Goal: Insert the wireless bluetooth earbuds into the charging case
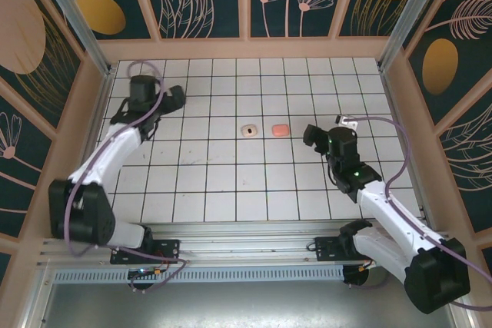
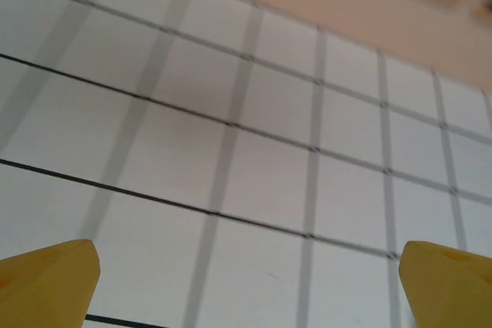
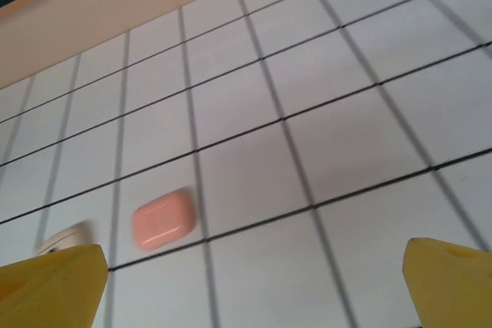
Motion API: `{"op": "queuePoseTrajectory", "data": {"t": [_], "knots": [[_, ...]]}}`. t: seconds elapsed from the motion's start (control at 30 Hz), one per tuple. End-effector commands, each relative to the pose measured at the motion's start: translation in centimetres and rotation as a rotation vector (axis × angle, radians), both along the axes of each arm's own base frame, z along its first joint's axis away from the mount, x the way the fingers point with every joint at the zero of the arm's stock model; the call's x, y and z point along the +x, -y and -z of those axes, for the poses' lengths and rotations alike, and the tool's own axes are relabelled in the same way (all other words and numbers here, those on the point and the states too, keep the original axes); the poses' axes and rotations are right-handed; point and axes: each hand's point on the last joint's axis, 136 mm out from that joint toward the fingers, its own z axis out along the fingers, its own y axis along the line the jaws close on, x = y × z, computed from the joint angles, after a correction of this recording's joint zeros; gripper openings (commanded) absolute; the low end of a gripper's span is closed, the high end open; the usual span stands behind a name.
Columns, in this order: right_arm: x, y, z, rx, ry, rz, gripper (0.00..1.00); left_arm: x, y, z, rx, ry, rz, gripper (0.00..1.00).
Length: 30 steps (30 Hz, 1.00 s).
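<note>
On the tiled bench [image 1: 231, 190] a pink case [image 1: 280, 128] lies with a cream case [image 1: 247, 130] just beside it on its left; earbuds too small to make out. The right gripper [image 1: 311, 134], fingers spread wide, hangs near the pink case's right. The left gripper [image 1: 175, 97], likewise spread, is well apart to its left.

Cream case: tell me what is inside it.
On the cream case a dark patch shows mid-top; what lies inside is too small to tell.
</note>
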Motion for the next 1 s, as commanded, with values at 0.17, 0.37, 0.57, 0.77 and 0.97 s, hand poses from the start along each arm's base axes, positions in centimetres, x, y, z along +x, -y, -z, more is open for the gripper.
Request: {"op": "queuePoseTrajectory", "data": {"t": [0.17,0.37,0.57,0.77,0.97], "knots": [[2.2,5.2,-1.2,-0.225,0.299,0.036,0.99,-3.1,-8.0,2.6,0.253,0.232,-0.336,0.99],[1.7,6.8,0.7,-0.198,0.357,0.049,0.99,-4.0,-8.4,7.2,0.366,0.253,-0.299,0.99],[2.3,6.3,1.8,-0.258,0.386,0.0,0.99,-4.9,-8.3,6.0,0.4,0.397,-0.26,0.99],[4.1,5.5,2.7,-0.305,0.407,-0.055,0.99,-5.3,-8.0,6.8,0.381,0.425,-0.225,0.99],[5.8,6.0,4.8,-0.223,0.326,-0.12,0.99,-5.4,-8.1,7.6,0.344,0.44,-0.19,0.99]]}}
